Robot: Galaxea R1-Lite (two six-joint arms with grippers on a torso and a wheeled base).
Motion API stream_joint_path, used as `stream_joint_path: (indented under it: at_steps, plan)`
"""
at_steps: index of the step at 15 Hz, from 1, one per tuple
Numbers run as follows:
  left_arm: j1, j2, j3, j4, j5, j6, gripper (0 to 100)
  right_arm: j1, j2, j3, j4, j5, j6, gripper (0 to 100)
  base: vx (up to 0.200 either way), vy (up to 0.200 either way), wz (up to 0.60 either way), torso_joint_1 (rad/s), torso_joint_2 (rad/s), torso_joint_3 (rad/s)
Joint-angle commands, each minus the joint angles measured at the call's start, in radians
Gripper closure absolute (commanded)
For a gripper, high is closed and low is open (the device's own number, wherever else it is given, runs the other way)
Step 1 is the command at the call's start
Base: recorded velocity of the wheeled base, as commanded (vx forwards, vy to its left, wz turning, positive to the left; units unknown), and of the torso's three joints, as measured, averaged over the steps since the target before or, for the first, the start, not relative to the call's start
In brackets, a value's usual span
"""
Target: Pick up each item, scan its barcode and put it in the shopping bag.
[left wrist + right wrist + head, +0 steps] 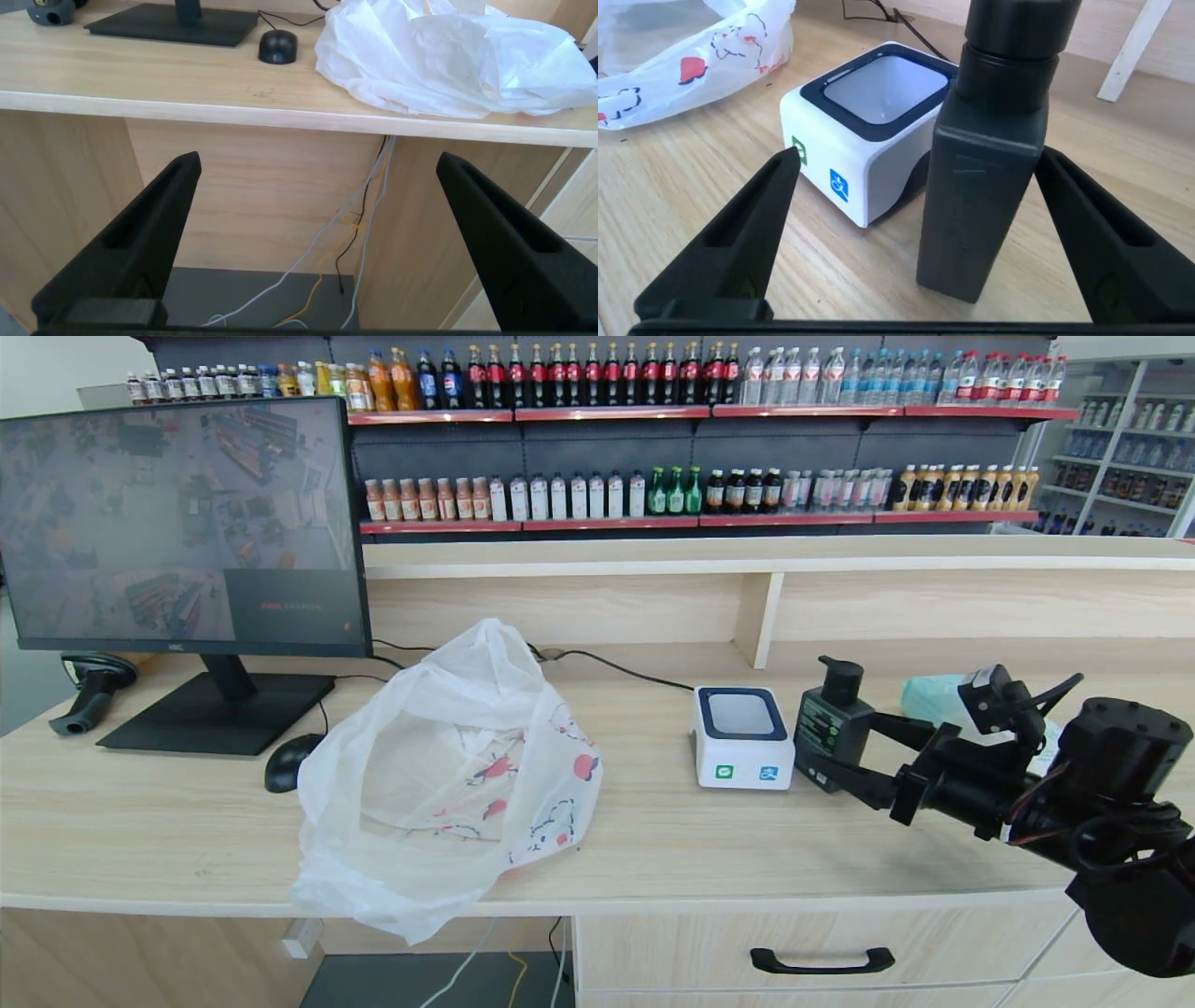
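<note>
A dark square bottle point(829, 728) point(985, 187) with a black pump cap stands upright on the wooden counter point(653, 840), just right of the white barcode scanner box point(742, 737) point(868, 131). My right gripper point(840, 749) point(920, 168) is open, one finger on each side of the bottle with gaps showing. The white printed shopping bag point(448, 775) point(448, 56) point(682, 47) lies slumped at the counter's middle, its mouth facing the front. My left gripper point(318, 163) is open and holds nothing, low in front of the counter, below its front edge.
A teal packet point(934, 695) lies behind the right arm. At the left stand a monitor point(182, 523), a mouse point(289, 761) point(277, 45) and a hand-held scanner point(89, 691). Cables point(360, 233) hang under the counter. A raised ledge point(766, 565) backs the counter.
</note>
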Motion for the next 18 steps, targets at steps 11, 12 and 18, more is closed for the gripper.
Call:
stream_joint_path:
  at_steps: [11, 12, 18]
  plan:
    - [0.000, 0.000, 0.000, 0.000, 0.000, 0.001, 0, 0.023, 0.082, -0.097, 0.006, -0.214, 0.000, 0, 0.000, 0.000, 0.00, 0.000, 0.00, 0.000]
    - [0.000, 0.000, 0.000, 0.000, 0.000, 0.001, 0, 0.025, 0.093, -0.097, 0.003, -0.269, 0.000, 0, 0.000, 0.000, 0.00, 0.000, 0.00, 0.000]
    - [0.000, 0.000, 0.000, 0.000, 0.000, -0.001, 0, 0.095, 0.140, -0.152, 0.000, -0.459, 0.066, 0, 0.000, 0.000, 0.00, 0.000, 0.00, 0.000]
